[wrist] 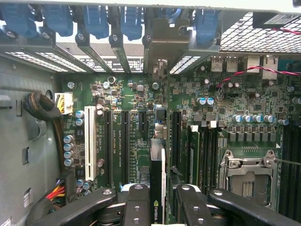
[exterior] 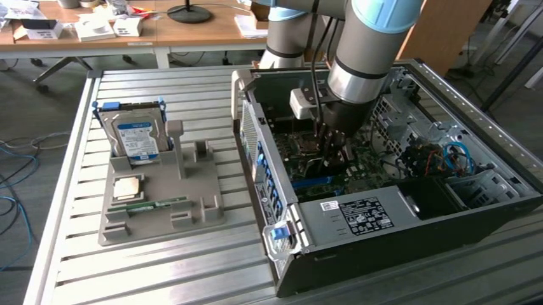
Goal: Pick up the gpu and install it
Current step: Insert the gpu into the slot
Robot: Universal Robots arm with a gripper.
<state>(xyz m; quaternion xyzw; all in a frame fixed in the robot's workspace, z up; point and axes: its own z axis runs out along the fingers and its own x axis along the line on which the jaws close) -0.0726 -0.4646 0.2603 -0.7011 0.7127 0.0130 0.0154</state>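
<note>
Working inside the open computer case (exterior: pixel 357 254), over the motherboard (wrist: pixel 131 89): pickup done, seating in a slot apparently not yet done. Reaching almost straight down into the case with the arm (exterior: pixel 373 51). Pinching the gpu (wrist: pixel 157 179) edge-on between the 2 fingers of the gripper (wrist: pixel 162 207), in line with the long black slots (wrist: pixel 126 141); cannot tell whether touching them.
</note>
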